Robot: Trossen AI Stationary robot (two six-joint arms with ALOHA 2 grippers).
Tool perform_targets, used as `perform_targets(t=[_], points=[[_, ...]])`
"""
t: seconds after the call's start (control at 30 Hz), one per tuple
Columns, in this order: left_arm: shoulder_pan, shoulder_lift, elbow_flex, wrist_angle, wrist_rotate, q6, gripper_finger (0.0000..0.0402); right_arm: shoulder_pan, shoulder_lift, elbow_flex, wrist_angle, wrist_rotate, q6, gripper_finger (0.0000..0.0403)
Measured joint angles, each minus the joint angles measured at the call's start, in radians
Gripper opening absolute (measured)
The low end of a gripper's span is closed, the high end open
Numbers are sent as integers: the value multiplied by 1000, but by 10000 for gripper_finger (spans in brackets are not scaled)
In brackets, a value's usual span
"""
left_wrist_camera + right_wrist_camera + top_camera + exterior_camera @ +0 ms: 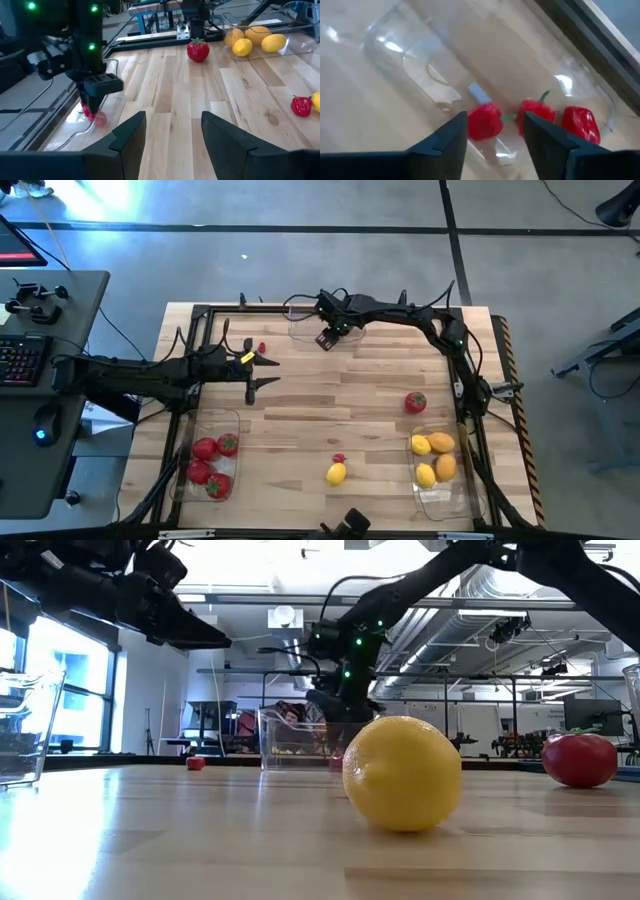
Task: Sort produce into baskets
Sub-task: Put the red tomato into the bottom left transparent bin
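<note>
My right gripper (328, 338) reaches into the clear basket (305, 328) at the table's far edge, pointing steeply down, open. Three small red peppers lie on that basket's floor. One pepper (485, 122) is between the open fingertips, and two more (537, 112) (580, 124) lie beside it. My left gripper (268, 373) hovers open and holding nothing over the table's left part. A loose tomato (415, 402), a lemon (336, 473), a small red pepper (339, 459) and another red pepper (262, 348) lie on the wood.
A clear basket (232, 420) at the near left holds several tomatoes. Another (428, 496) at the near right holds two lemons and two orange-yellow fruits. A black metal frame (200, 312) borders the table. Bare wood lies in the middle between the arms.
</note>
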Motion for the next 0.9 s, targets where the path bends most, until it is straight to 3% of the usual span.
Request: perform_targets(t=[0.17,0.33,0.57,0.9], points=[[0,0,0,0,4,0,151,53,-18,0,-14,159,-56,93],[0,0,0,-5,5,0,117,96,-48,0,9,204,-88,9],[0,0,0,-25,5,1,61,148,-93,-15,66,297,-91,3],[1,0,0,-26,5,1,2,226,-225,-288,353,291,-78,0]])
